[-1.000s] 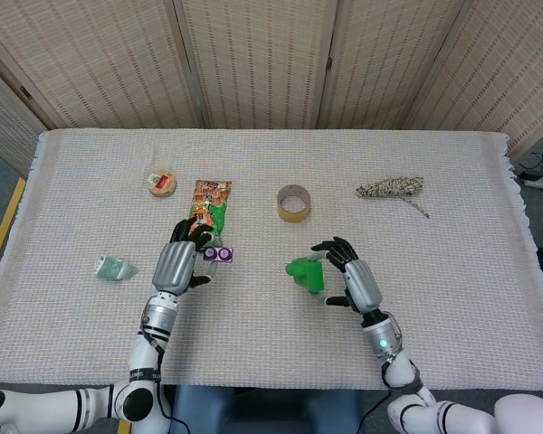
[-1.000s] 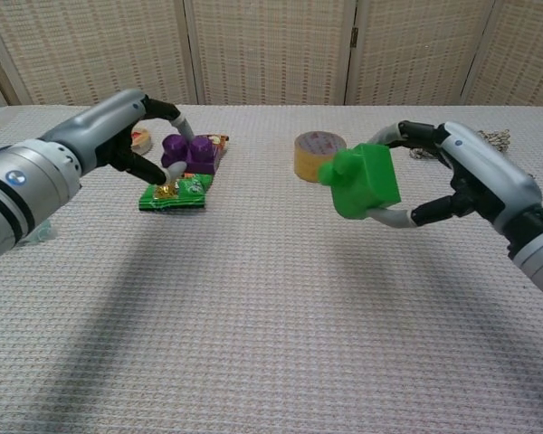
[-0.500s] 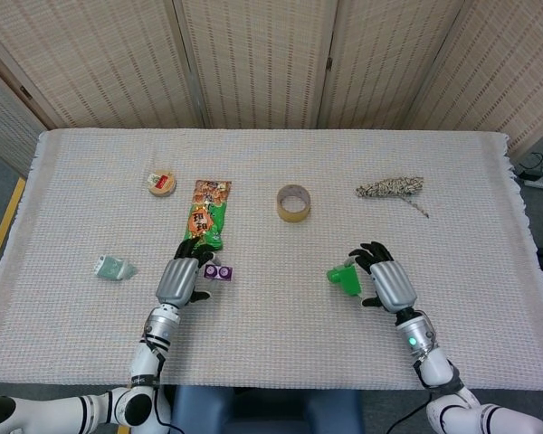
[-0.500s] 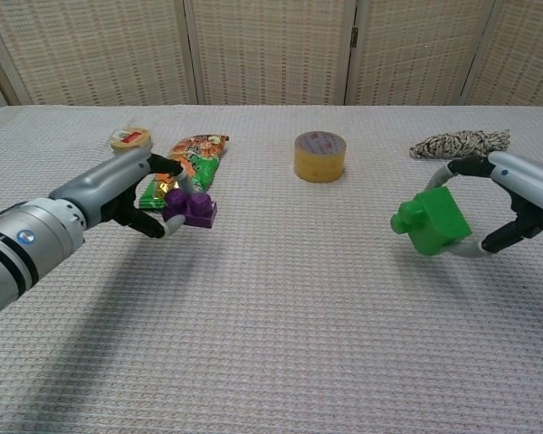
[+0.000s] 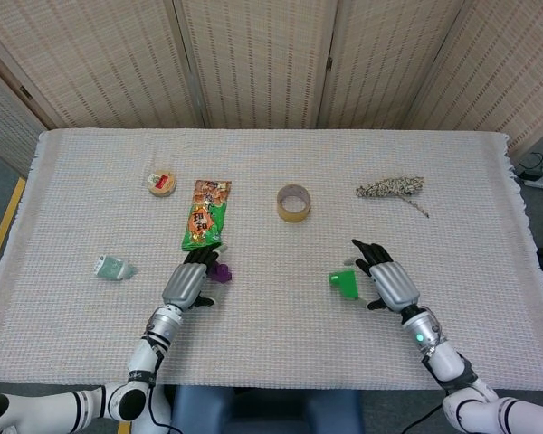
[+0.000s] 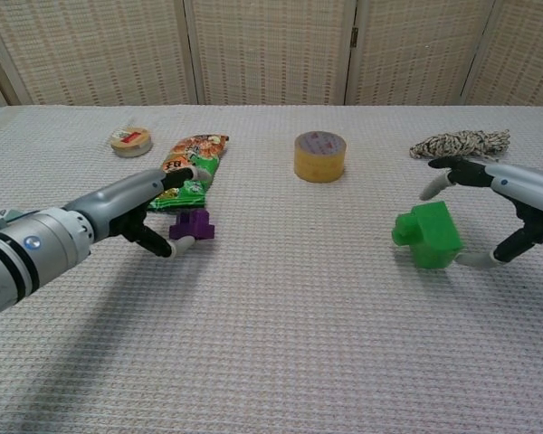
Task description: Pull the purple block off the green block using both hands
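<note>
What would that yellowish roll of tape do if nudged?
The yellowish roll of tape lies flat on its side on the woven tablecloth, so it would probably slide, not roll. The open core suggests it is light; the cloth likely adds drag.

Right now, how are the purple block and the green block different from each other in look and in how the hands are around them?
The purple block looks smaller and darker than the green block. The purple block lies close to the snack packet; the green block has bare cloth around it. The left hand touches the purple block, while the right hand is spread around the green block with its upper fingers clear of it. Both rest on the table, apart.
</note>
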Controlling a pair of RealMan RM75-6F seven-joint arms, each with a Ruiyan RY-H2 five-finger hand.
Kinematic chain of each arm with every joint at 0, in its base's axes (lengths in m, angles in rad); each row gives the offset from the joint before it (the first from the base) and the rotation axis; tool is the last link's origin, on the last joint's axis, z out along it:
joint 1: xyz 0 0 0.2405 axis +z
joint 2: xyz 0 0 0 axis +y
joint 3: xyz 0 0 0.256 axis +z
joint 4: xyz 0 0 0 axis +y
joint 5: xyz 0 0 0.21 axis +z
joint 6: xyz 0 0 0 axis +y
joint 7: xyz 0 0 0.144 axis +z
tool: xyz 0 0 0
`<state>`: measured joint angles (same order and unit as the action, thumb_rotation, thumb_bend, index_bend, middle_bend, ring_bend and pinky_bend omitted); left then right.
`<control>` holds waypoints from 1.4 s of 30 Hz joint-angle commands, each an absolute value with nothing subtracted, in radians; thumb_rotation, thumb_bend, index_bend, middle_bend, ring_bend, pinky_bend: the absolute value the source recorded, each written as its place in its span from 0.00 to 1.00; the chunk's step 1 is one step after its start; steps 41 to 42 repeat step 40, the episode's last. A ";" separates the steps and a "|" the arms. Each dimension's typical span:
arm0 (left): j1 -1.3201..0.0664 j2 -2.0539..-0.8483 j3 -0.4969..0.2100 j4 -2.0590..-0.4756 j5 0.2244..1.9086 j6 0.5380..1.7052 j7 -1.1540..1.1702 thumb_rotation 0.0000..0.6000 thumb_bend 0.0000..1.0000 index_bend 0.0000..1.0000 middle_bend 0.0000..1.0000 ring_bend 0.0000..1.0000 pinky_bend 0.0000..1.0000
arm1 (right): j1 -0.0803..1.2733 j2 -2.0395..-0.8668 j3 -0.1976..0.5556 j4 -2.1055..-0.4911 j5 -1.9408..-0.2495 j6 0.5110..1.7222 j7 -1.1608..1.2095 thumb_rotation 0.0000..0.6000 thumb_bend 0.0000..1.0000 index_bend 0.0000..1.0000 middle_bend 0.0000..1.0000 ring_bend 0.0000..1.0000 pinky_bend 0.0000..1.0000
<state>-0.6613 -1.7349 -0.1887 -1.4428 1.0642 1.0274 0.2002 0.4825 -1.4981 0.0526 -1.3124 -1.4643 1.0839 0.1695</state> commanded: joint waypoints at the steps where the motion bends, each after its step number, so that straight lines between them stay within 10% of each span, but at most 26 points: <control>1: -0.660 -1.730 -0.190 -1.454 1.067 1.028 0.201 1.00 0.41 0.00 0.00 0.00 0.00 | 0.482 -1.449 0.047 -1.374 -1.471 1.085 0.134 1.00 0.27 0.00 0.00 0.00 0.00; 13: -0.604 -1.560 -0.153 -1.663 1.232 1.116 0.159 1.00 0.38 0.00 0.00 0.00 0.00 | 0.400 -1.242 0.013 -1.643 -1.503 1.219 -0.147 1.00 0.27 0.00 0.00 0.00 0.00; 26: -0.331 -1.133 0.106 -1.724 1.549 1.404 -0.120 1.00 0.38 0.04 0.00 0.00 0.00 | 0.155 -1.226 -0.045 -1.667 -1.528 1.556 -0.363 1.00 0.27 0.00 0.00 0.00 0.00; 42: -0.176 -1.217 0.075 -1.600 1.490 1.533 0.131 1.00 0.38 0.00 0.00 0.00 0.00 | 0.146 -1.252 -0.039 -1.589 -1.571 1.516 -0.287 1.00 0.27 0.00 0.00 0.00 0.00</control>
